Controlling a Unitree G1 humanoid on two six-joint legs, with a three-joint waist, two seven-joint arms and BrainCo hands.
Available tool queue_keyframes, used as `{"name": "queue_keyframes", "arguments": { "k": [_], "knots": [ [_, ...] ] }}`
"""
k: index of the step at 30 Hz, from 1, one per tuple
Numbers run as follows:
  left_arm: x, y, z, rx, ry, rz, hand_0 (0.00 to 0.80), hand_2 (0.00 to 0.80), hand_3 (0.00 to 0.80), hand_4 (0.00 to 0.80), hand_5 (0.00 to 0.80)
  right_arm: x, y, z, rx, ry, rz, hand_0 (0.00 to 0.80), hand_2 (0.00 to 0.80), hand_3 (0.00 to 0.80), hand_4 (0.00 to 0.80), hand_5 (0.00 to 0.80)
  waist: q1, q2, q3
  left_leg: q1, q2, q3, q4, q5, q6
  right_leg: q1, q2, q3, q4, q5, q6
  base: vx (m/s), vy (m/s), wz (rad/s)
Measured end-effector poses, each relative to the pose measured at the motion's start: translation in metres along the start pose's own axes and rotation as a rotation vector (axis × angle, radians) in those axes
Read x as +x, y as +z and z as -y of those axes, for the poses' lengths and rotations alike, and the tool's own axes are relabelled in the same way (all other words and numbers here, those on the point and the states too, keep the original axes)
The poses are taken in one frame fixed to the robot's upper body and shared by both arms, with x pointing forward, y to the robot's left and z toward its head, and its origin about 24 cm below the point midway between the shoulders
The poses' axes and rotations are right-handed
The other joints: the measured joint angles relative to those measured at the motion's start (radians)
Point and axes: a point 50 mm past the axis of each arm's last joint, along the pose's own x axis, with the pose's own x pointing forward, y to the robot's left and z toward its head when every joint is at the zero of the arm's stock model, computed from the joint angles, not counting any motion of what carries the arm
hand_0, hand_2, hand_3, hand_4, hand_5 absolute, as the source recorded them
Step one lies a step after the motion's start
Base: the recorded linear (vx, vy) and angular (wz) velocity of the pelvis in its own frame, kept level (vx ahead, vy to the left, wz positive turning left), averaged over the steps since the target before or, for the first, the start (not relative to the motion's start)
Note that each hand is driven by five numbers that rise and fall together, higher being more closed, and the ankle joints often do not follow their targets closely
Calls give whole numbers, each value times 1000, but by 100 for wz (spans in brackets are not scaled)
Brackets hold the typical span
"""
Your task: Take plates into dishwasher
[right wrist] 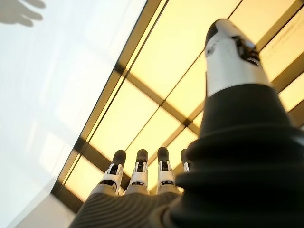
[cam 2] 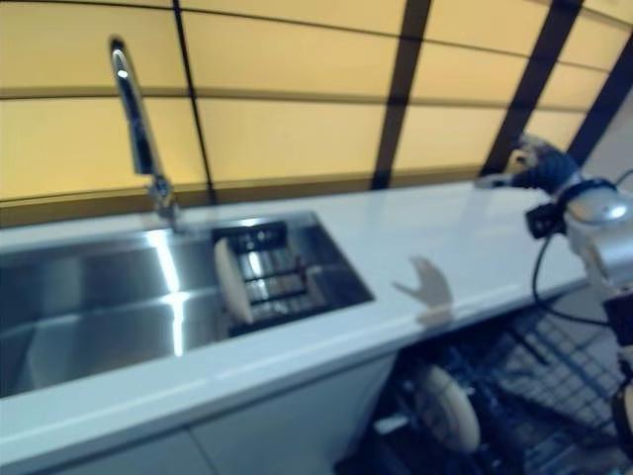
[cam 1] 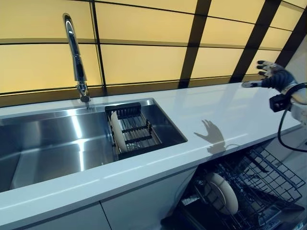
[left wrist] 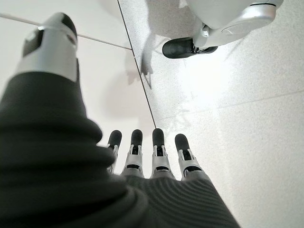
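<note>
A white plate (cam 1: 116, 130) stands on edge in a dark rack (cam 1: 136, 132) inside the steel sink (cam 1: 53, 143). Another white plate (cam 1: 223, 192) stands in the pulled-out dishwasher rack (cam 1: 261, 184) below the counter. My right hand (cam 1: 272, 75) is raised above the counter's right end, fingers straight, holding nothing; its wrist view (right wrist: 142, 178) shows straight fingers against the yellow wall. My left hand (left wrist: 147, 156) shows only in its wrist view, fingers straight, hanging over the floor, empty.
A white counter (cam 1: 225, 110) runs from the sink to the right. A tall chrome faucet (cam 1: 76, 57) stands behind the sink. A yellow panelled wall with dark strips backs the counter. White cabinet fronts (cam 1: 139, 203) lie left of the open dishwasher.
</note>
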Motion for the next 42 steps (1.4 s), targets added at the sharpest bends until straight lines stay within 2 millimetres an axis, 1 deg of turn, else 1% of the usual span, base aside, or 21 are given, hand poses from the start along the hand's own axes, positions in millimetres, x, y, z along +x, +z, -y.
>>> {"name": "queue_keyframes", "arguments": {
  "k": [1,4,5,6,10,11,14,17,18,21,22,24,27,28,29,31,34,36,37,39,42],
  "knots": [
    [0,0,2,11,-4,1,0,0,0,0,0,1,-1,-5,-2,18,-2,0,0,0,0,0,-1,1,-2,-12,-4,-24,0,1,1,8,0,5,0,-6,2,50,-39,46],
    [-1,4,9,38,-24,16,0,0,0,0,0,2,-2,-10,-4,41,-4,0,0,0,0,0,-9,1,-13,-35,-16,-91,-1,14,4,16,1,23,1,-26,4,1,-40,68],
    [-1,5,11,41,-28,17,0,0,0,0,0,2,-1,-12,-2,51,0,0,0,0,0,0,-5,1,-13,-42,-16,-98,-1,24,2,14,3,25,1,-27,3,-46,-53,39],
    [-2,2,12,42,-29,10,0,0,0,0,0,5,0,-19,14,71,8,0,0,0,0,0,3,2,-14,-48,-15,-103,0,26,1,12,5,24,1,-28,2,-43,-52,26],
    [-2,-1,11,47,-29,-6,0,0,0,0,0,10,5,-59,77,196,35,0,0,0,0,0,10,2,-13,-58,-16,-121,0,32,0,12,6,17,0,-29,1,-26,-20,13],
    [-2,-1,12,46,-31,-5,0,0,0,0,0,11,4,-65,88,218,30,0,0,0,0,0,23,3,-13,-58,-17,-121,0,32,1,12,5,15,-1,-29,1,-23,1,3],
    [-2,-1,15,47,-38,-4,0,0,0,0,0,12,4,-79,91,272,28,0,0,0,0,0,29,3,-13,-64,-18,-133,-1,33,1,13,5,4,-3,-30,2,-26,6,10],
    [-3,-2,17,46,-42,-5,0,0,0,0,0,12,8,-88,-34,292,53,0,0,0,0,0,31,3,-12,-68,-21,-144,-1,34,2,13,3,-3,-3,-32,3,-23,15,11],
    [-3,-2,17,46,-43,-5,0,0,0,0,0,12,10,-89,-71,287,68,0,0,0,0,0,31,3,-12,-68,-22,-144,-1,34,2,14,2,-4,-3,-32,3,0,0,0],
    [-3,0,18,44,-45,0,0,0,0,0,0,14,28,-83,-236,239,147,0,0,0,0,0,31,4,-11,-68,-23,-145,-1,35,3,14,1,-6,-3,-32,5,0,0,0],
    [-3,1,18,43,-46,3,0,0,0,0,0,14,38,-79,-332,209,192,0,0,0,0,0,32,4,-11,-68,-23,-145,-1,35,3,15,1,-7,-3,-33,5,0,0,0],
    [-3,1,18,43,-47,5,0,0,0,0,0,11,66,-69,-564,149,295,0,0,0,0,0,35,5,-8,-68,-24,-147,-1,35,3,15,1,-8,-3,-33,6,0,0,0],
    [-3,2,19,44,-49,7,0,0,0,0,0,6,95,-61,-800,73,390,0,0,0,0,0,41,3,-6,-68,-24,-147,-1,35,3,16,1,-9,-3,-34,7,0,0,0],
    [-3,3,19,44,-50,12,0,0,0,0,0,2,109,-57,-894,31,443,0,0,0,0,0,49,-1,-6,-67,-24,-147,-1,35,3,17,1,-9,-3,-35,7,0,0,0],
    [-3,4,20,50,-52,15,0,0,0,0,0,-2,121,-55,-968,-12,496,0,0,0,0,0,54,-4,-5,-67,-24,-148,-1,35,2,17,1,-10,-3,-36,7,41,-2,3],
    [-3,3,20,51,-52,11,0,0,0,0,0,-11,139,-60,-1067,-74,616,0,0,0,0,0,56,-12,-4,-67,-26,-153,-1,35,2,20,0,-15,-3,-38,7,38,0,7],
    [-3,4,20,61,-52,14,0,0,0,0,0,-22,149,-75,-1159,-95,766,0,0,0,0,0,61,-28,-4,-67,-29,-167,-1,36,3,28,-2,-28,-3,-44,11,26,-3,14],
    [-4,5,20,76,-55,20,0,0,0,0,0,-26,150,-86,-1203,-78,826,0,0,0,0,0,64,-35,-4,-68,-31,-177,-1,36,3,32,-2,-35,-3,-47,13,30,-8,13],
    [-4,5,21,76,-55,21,0,0,0,0,0,-27,148,-91,-1214,-60,847,0,0,0,0,0,79,-39,-6,-69,-31,-178,-1,36,2,32,-2,-37,-3,-48,13,26,-11,8],
    [-4,7,21,76,-57,26,0,0,0,0,0,-27,146,-94,-1228,-42,862,0,0,0,0,0,87,-44,-5,-71,-32,-183,-1,36,2,32,-2,-42,-3,-49,13,4,-9,10],
    [-3,7,19,77,-53,24,0,0,0,0,0,-27,143,-97,-1256,-40,884,0,0,0,0,0,90,-50,-3,-86,-39,-206,0,41,4,31,-4,-52,-2,-53,15,3,-10,21]
  ]
}}
